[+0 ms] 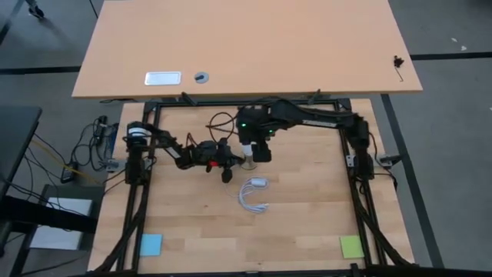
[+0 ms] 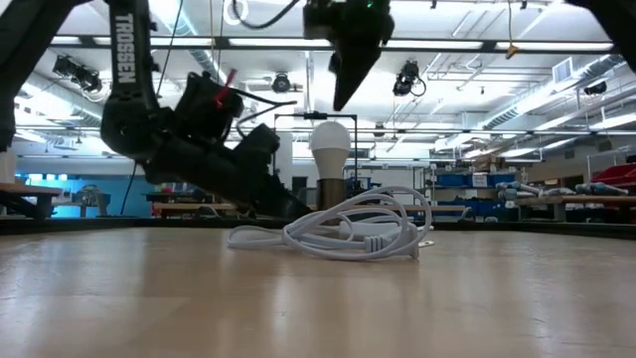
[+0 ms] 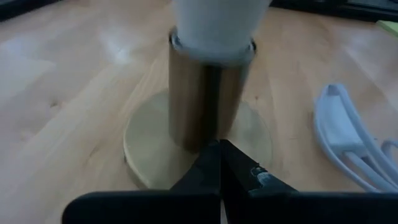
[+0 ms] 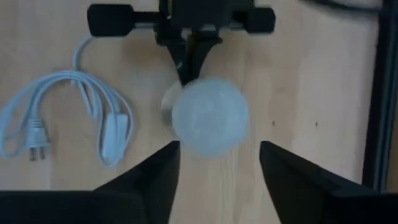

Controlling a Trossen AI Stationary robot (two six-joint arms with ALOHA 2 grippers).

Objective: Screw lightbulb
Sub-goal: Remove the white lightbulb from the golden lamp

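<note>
high view: the bulb point(image 1: 250, 156) stands upright in a brass socket point(image 1: 250, 163) near the middle of the wooden table point(image 1: 307, 223), seated in the socket's cylinder, whose round base lies flat on the wood. the right tool point(image 1: 258, 151) hangs straight over the bulb; in the right wrist view its two fingers point(image 4: 152, 177) stand spread, one on each side of the white globe point(image 4: 210, 116), with clear gaps between them and the glass, so the tool is released and holds nothing. in the low view the right tool point(image 2: 350, 75) is above the bulb point(image 2: 331, 147), its tip apart from the glass.

the left tool point(image 1: 227, 160) reaches in low from the left side, just beside the socket. in the left wrist view its fingers point(image 3: 217, 171) are clenched together into one point, right at the foot of the socket's cylinder point(image 3: 208, 93), over the round base; whether the tip touches the cylinder cannot be told. it grasps nothing.

a coiled white cord point(image 1: 255, 196) with a small switch box and plug lies on the table near the socket, on the side toward the front edge. a blue square point(image 1: 151, 245) and a green square point(image 1: 351, 246) lie at the table's front corners.
</note>
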